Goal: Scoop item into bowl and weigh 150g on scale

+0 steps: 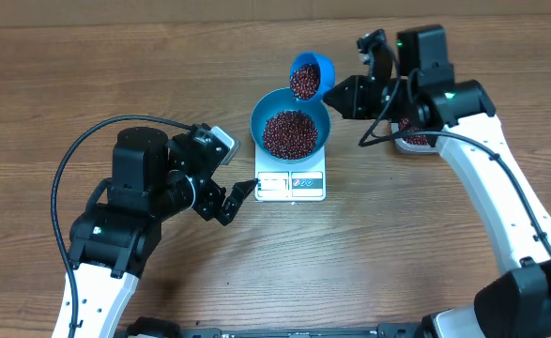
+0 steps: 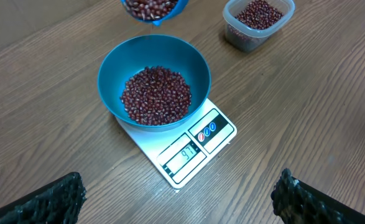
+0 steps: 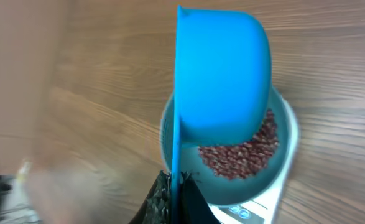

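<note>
The right gripper (image 1: 339, 95) is pinching the scoop (image 1: 310, 77) of beans (image 1: 304, 82) tight, just above the bowl's (image 1: 260, 115) far edge. The left gripper (image 1: 237, 199) is sitting wide open.

Both arms same build. left arm (image 1: 97, 286) and right arm (image 1: 500, 188): glossy white curved links, black boxy joint housings (image 1: 139, 160). Small green LEDs (image 1: 451, 94) lit on the housings, both sides. Thick black cable (image 1: 62, 188) arcs off the left arm's upper housing; a second black cable (image 1: 527, 208) runs along the right arm's white link, plus a thin black wire loop (image 1: 376, 134) near its wrist. Grey-silver block (image 1: 221, 141) mounted at the left wrist. left gripper (image 1: 240, 200) all black, fingers (image 2: 48, 200) with a rough, knobbly surface. right gripper (image 1: 339, 94) also black, angular body; its fingers (image 3: 191, 202) dark, detail hard to make out in the wrist view.
</note>
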### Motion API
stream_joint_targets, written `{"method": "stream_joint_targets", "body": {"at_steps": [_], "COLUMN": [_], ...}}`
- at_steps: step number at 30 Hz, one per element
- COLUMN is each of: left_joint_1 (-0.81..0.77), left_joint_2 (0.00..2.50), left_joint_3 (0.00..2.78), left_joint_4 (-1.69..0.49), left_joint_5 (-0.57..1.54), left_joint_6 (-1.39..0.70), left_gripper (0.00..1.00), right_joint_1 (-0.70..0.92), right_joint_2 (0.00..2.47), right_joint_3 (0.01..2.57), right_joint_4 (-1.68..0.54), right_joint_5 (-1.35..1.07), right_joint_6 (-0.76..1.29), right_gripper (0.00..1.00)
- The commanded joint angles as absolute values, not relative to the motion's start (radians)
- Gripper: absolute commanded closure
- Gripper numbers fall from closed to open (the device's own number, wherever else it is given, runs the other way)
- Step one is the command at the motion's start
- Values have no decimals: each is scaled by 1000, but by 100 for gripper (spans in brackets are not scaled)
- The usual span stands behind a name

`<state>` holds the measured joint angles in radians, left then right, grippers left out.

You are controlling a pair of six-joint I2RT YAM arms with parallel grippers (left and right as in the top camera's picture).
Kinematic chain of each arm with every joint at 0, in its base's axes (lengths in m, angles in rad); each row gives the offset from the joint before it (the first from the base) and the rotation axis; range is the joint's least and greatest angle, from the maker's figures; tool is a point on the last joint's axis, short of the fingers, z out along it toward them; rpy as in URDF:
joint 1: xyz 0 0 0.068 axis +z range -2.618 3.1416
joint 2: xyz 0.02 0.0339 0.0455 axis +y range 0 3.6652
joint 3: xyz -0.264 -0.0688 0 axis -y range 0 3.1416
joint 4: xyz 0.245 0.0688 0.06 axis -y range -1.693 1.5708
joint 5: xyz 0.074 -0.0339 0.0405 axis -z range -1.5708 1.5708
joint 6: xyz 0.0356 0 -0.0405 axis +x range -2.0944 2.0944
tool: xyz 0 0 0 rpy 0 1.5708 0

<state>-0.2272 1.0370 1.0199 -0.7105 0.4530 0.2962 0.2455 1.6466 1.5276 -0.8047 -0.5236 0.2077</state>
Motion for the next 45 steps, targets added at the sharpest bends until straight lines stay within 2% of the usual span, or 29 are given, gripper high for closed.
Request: {"method": "stream_joint_targets", "body": {"at_steps": [1,18,25,45], "left_joint_1": [-223,-223,-223,-223], "left_joint_2": [1040,1040,1040,1040], "left_joint_3": [1046,1046,1046,1046], "left_joint_4": [-707,-707,-707,-707], "left_joint_5": [468,468,468,468], "left_joint_6": [318,318,318,318], "left_gripper": [0,1,0,0], "right_joint_1": [276,385,467,470], "right_joint_2": [1612,1610,1610,1612], "right_joint_3": [1608,1612,1611,1610], "right_joint_4": [-849,-919,-958,-942], "right_joint_5": [-324,-318,-155,-97], "right_joint_6": [145,126,128,167], "right_gripper": [96,96,96,96]}}
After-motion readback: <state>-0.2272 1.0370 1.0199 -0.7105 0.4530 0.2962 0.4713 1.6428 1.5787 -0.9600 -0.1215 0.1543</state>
